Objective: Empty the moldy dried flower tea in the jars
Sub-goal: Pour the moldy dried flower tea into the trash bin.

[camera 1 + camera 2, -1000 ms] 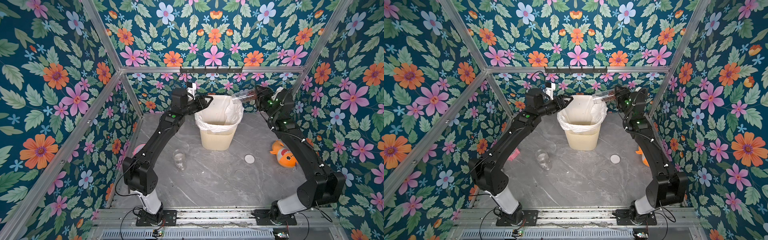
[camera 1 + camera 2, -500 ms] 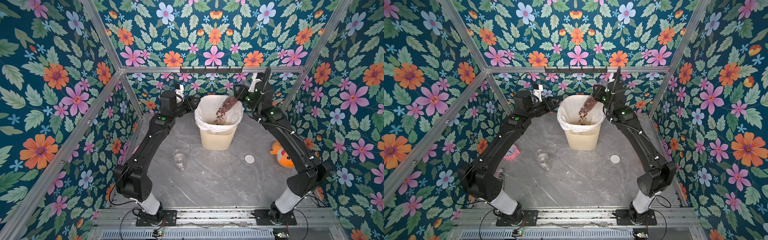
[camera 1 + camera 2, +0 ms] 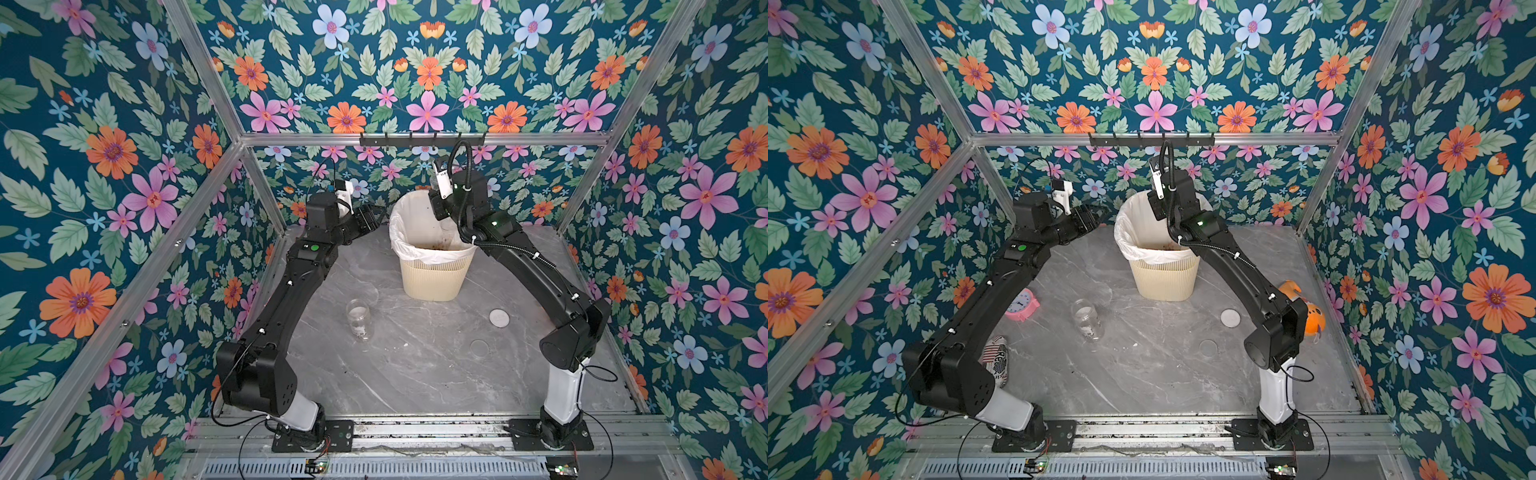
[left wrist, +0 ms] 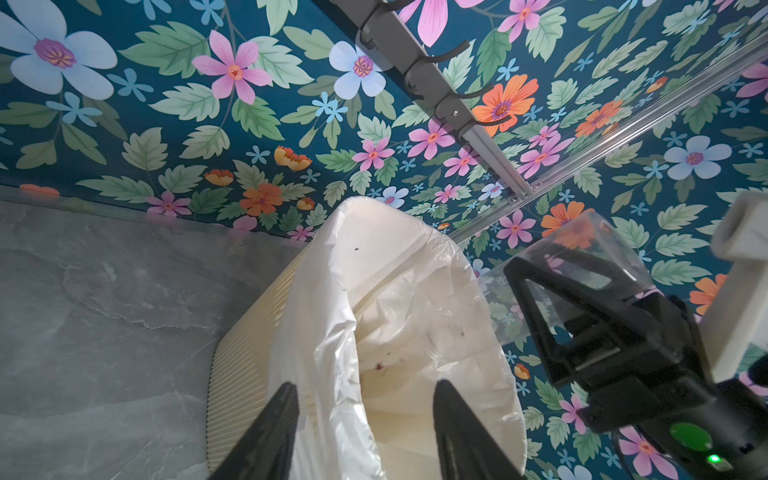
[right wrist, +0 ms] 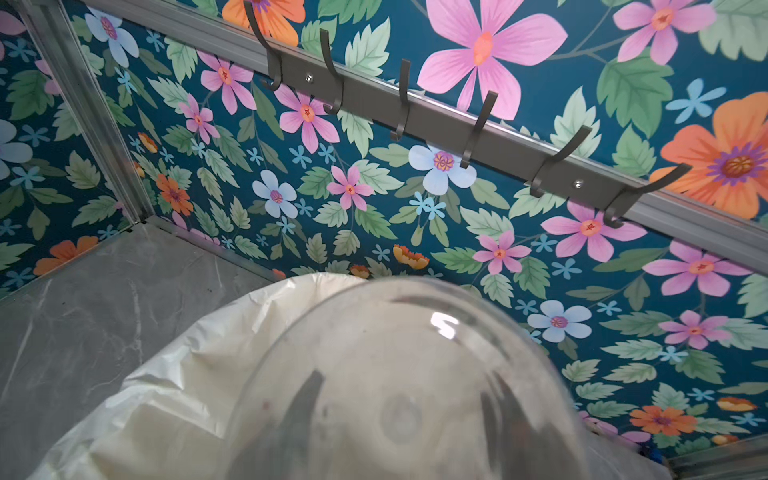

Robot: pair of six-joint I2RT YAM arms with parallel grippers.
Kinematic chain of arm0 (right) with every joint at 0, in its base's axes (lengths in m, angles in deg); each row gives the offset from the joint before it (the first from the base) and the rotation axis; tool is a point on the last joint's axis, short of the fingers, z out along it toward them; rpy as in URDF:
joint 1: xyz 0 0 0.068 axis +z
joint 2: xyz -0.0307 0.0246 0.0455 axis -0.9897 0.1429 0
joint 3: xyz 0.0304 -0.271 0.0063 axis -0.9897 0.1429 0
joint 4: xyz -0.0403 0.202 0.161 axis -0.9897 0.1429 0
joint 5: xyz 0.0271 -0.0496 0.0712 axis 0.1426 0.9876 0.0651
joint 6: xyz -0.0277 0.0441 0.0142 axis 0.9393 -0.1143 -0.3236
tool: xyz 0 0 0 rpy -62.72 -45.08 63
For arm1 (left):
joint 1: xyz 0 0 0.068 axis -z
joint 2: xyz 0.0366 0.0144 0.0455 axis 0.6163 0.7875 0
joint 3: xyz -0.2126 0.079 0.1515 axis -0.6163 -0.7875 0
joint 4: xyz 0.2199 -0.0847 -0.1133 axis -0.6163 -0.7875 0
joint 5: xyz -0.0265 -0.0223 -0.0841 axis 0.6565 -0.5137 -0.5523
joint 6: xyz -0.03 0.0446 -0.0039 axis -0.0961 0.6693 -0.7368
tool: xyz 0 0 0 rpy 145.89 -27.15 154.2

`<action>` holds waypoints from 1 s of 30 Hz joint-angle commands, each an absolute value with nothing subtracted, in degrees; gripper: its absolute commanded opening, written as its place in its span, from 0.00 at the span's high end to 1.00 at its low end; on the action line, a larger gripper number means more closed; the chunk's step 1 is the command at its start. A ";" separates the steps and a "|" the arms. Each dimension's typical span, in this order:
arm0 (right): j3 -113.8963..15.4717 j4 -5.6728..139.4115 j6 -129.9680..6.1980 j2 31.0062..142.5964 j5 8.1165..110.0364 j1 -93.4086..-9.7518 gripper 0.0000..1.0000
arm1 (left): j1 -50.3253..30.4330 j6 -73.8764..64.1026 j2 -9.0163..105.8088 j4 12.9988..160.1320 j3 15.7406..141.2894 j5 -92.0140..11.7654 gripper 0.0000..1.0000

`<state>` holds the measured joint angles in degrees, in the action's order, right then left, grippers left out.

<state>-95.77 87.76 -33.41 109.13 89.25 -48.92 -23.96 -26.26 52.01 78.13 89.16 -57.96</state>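
Note:
My right gripper (image 5: 401, 415) is shut on a clear jar (image 5: 415, 324), tipped mouth-down over the cream bin (image 3: 434, 274); its fingers show through the glass. The same jar (image 4: 582, 257) looks empty apart from a few specks. Reddish-brown dried flower tea (image 3: 436, 246) lies in the bin's white liner, with stray crumbs (image 4: 378, 365) on the plastic. My left gripper (image 4: 365, 419) is open just left of the bin, the liner's edge showing between its fingers. A second clear jar (image 3: 358, 318) stands upright and lidless on the table.
A white lid (image 3: 498, 318) and a clear lid (image 3: 479, 348) lie on the grey table right of centre. A pink clock (image 3: 1021, 305) and a printed can (image 3: 996, 359) sit under the left arm, an orange toy (image 3: 1308, 316) behind the right arm. A hook rail (image 3: 422, 139) hangs on the back wall.
The right gripper swung the jar from level above the rim to steeply tipped into the bin, and the tea poured out. The left gripper drew back leftward from the bin's rim.

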 commanded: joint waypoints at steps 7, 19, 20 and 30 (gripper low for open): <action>-97.14 91.18 -42.28 107.37 80.53 -53.01 0.49 | -24.83 -26.10 50.77 81.09 87.42 -60.03 0.45; -91.17 86.12 -48.47 104.13 77.52 -54.59 0.53 | -24.79 -27.45 51.29 82.36 86.71 -61.12 0.46; -90.72 85.72 -48.48 103.80 78.45 -54.68 0.53 | -24.83 -27.48 51.36 82.38 86.71 -61.34 0.46; -88.90 83.98 -51.48 102.34 77.38 -55.52 0.55 | -24.77 -27.48 51.35 82.73 86.36 -63.47 0.46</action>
